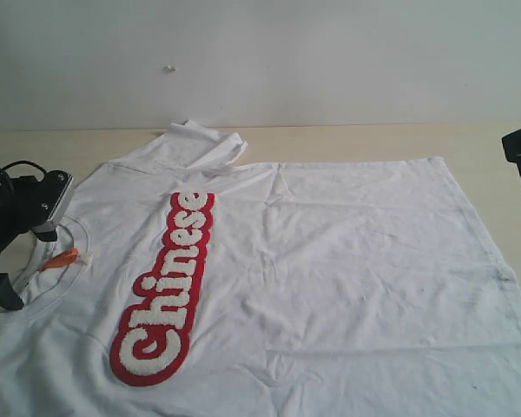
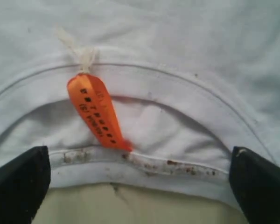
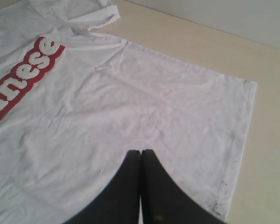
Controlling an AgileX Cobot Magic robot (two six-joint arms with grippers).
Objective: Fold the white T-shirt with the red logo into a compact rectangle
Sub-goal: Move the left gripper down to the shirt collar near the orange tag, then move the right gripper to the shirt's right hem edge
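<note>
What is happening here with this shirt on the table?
A two-armed robot is about to fold the shirt. It lies spread on the table, logo up, not yet folded; only the far sleeve is bunched. The left pincer is open at the collar, beside the orange tag. The right pincer is shut and empty, over the hem end.

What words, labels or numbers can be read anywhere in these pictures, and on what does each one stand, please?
"Chinese": fluffy white letters on the red logo, on the chest of the white T-shirt. The right wrist view shows only its end, "nese".
Orange neck tag: rows of small dark print, too blurred to read.
No other text shows on the shirt or around it.
</note>
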